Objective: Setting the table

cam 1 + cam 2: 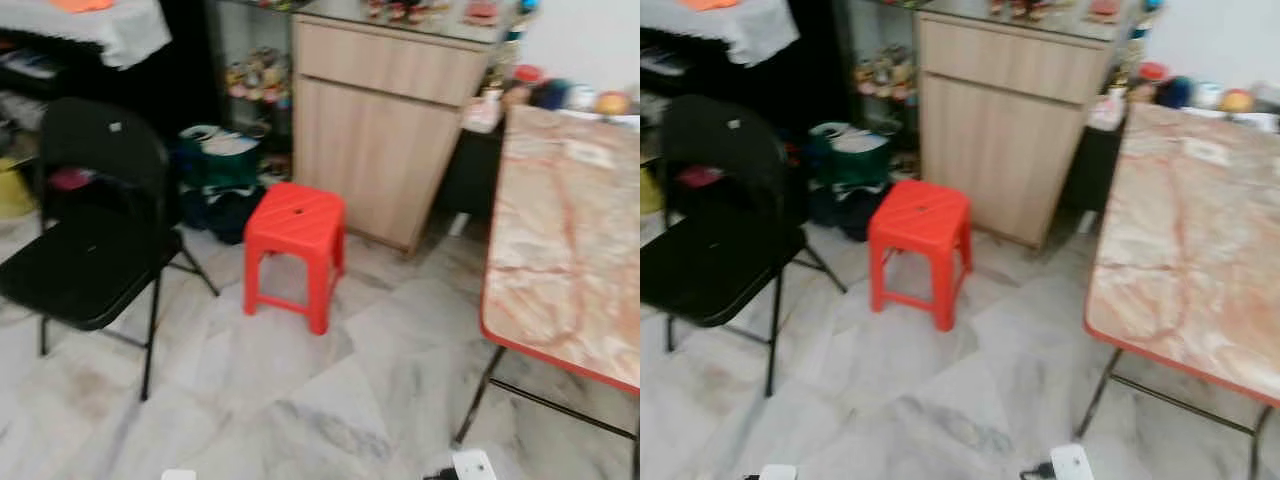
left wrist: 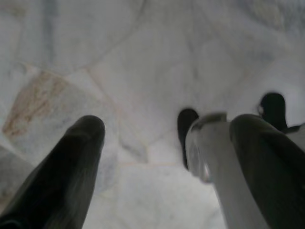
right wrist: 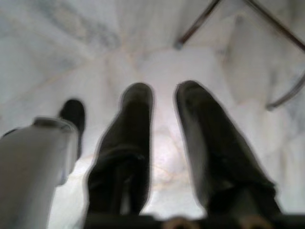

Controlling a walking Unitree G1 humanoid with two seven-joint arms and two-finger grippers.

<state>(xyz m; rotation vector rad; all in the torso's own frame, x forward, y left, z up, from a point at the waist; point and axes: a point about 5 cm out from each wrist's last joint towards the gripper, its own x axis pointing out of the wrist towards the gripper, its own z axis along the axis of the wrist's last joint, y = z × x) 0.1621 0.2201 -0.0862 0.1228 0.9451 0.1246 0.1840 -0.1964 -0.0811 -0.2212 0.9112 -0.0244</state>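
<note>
A folding table (image 1: 560, 250) with a pink marbled top and a red rim stands on my right, its thin metal legs (image 1: 478, 395) on the floor. At its far end lie several small blurred items, among them a red-lidded jar (image 1: 527, 75) and an orange round thing (image 1: 612, 102). A white sheet (image 1: 590, 152) lies on the top. My left gripper (image 2: 169, 126) hangs over the marble floor, open, with nothing held. My right gripper (image 3: 162, 93) also hangs over the floor near the table's legs (image 3: 195, 26), fingers a little apart and empty.
A red plastic stool (image 1: 295, 235) stands mid-floor before a wooden cabinet (image 1: 385, 130). A black folding chair (image 1: 90, 240) is on the left, with bags (image 1: 220, 170) behind it. Pale marble floor (image 1: 300, 400) lies open between the chair, the stool and the table.
</note>
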